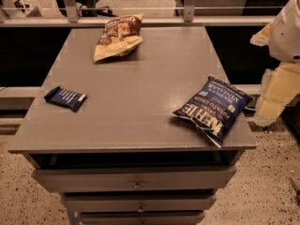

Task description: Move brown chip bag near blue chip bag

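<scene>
Brown chip bag (118, 35): crinkly, dk brown upper w/ white script, tan-yellow lower; lying flat at far edge of table (140, 97), left of ctr. Blue chip bag (213, 109): glossy, white "Kettle" lettering inverted; flat at near-right corner, well apart from brown. Gripper (274, 95): off table's right side, touching neither.

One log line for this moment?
crinkly brown chip bag: far edge | glossy blue chip bag: front-right corner | gripper: right of grey table

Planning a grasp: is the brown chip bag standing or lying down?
Lying down: the brown chip bag rests label-up at the far end of the gray table. The gripper is beyond the table's right edge.
</scene>
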You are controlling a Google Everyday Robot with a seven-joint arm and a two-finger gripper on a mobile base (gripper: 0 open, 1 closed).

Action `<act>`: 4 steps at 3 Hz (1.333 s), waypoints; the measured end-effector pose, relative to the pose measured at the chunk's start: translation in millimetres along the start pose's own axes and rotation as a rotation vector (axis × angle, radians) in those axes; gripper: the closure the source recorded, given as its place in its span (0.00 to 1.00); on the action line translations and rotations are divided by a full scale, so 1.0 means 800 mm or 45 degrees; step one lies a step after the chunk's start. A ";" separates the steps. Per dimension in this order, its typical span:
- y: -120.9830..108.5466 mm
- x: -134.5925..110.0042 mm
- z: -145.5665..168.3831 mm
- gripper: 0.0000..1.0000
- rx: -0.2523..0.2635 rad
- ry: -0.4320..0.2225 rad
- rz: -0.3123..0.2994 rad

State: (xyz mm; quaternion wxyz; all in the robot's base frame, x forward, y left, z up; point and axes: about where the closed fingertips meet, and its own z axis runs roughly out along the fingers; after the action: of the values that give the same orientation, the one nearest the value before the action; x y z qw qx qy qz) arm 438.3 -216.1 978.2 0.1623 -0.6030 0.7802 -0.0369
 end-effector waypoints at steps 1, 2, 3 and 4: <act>0.000 0.000 0.000 0.00 0.000 0.000 0.000; -0.024 -0.034 0.025 0.00 -0.006 -0.095 0.028; -0.073 -0.105 0.066 0.00 0.002 -0.253 0.079; -0.126 -0.182 0.091 0.00 0.060 -0.450 0.136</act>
State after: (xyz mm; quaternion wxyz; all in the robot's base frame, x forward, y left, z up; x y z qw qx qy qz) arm 586.0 -94.9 965.3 0.3127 -0.5539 0.7693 0.0602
